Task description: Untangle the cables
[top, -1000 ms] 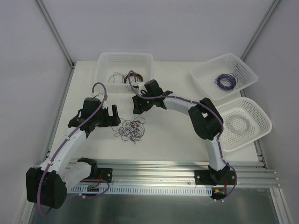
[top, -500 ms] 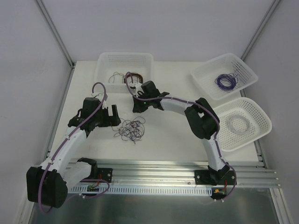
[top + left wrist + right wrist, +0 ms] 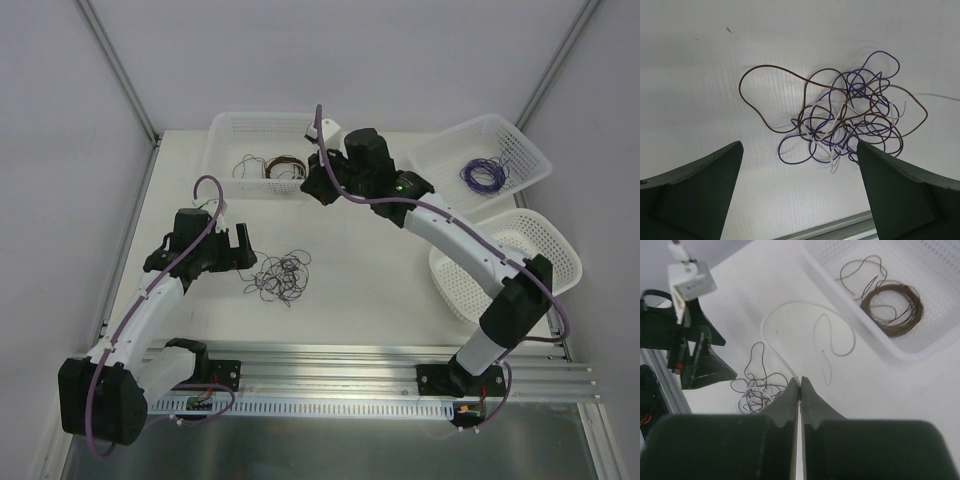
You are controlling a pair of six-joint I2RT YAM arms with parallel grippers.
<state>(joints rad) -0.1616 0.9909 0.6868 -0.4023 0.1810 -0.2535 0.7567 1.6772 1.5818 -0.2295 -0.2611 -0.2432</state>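
Observation:
The cables lie as a loose clump of brown, purple and whitish wires on the table, also in the left wrist view and the right wrist view. My left gripper sits just left of the clump, open, its fingertips wide apart with part of the clump showing between them. My right gripper is raised above the table near the back basket. Its jaws are shut on a thin white wire that loops out from the tips and casts a shadow on the table.
A white basket at the back holds a brown wire coil, which also shows in the right wrist view. A second basket at back right holds a purple coil. A third basket stands at the right, partly behind the right arm.
The right gripper closed and the arm lifted, drawing a white wire away from the clump. The left arm stayed put and open.

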